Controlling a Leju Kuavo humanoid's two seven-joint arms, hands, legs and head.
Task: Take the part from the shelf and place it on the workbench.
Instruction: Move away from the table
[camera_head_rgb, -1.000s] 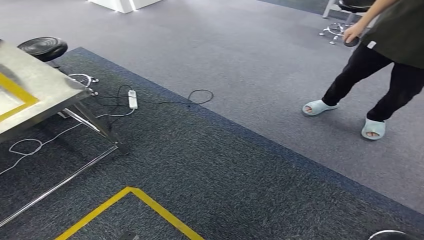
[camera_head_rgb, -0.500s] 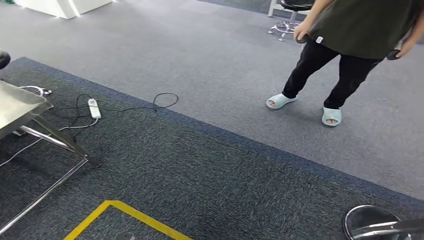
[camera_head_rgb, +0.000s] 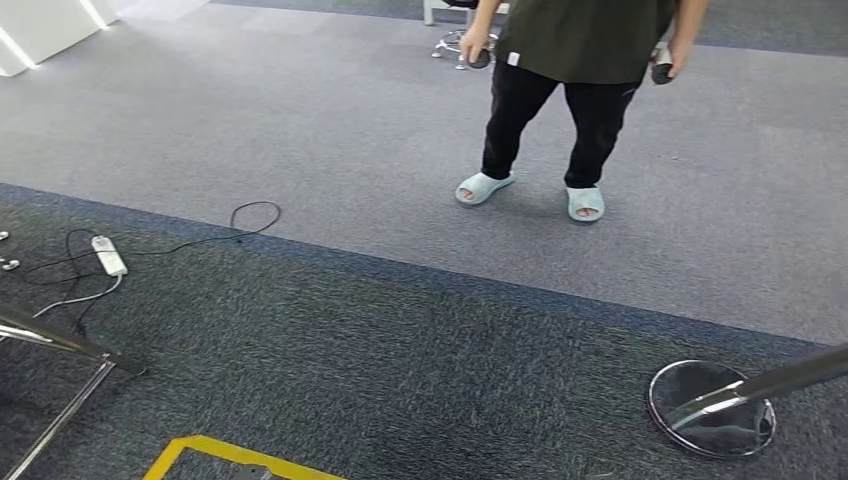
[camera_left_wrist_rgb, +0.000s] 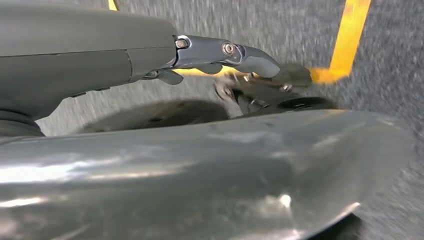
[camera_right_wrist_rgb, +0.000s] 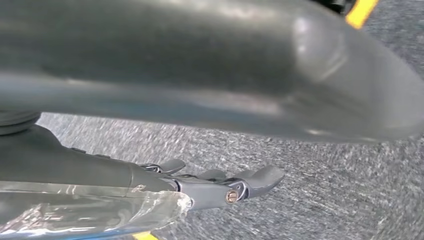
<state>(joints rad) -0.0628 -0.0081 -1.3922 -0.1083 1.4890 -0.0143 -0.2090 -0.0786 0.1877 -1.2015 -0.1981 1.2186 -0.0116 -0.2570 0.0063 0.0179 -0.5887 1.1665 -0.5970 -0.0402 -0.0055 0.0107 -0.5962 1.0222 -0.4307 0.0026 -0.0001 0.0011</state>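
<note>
On the dark carpet, from the left: metal table leg (camera_head_rgb: 50, 340), white power strip (camera_head_rgb: 108, 255), looped black cable (camera_head_rgb: 255, 212). Farther back, person (camera_head_rgb: 585, 40) standing in pale slippers (camera_head_rgb: 484, 187). At right, round chrome base (camera_head_rgb: 712, 408). Left hand (camera_left_wrist_rgb: 210, 52) stretched out flat, holding nothing. Right hand (camera_right_wrist_rgb: 210, 187) also stretched; clear crinkled film (camera_right_wrist_rgb: 90, 212) beside it, cannot tell if held or if this is the part.

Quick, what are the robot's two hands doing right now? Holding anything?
Left hand: open, fingers stretched out, holding nothing.
Right hand: open too, nothing between its fingers.
</note>
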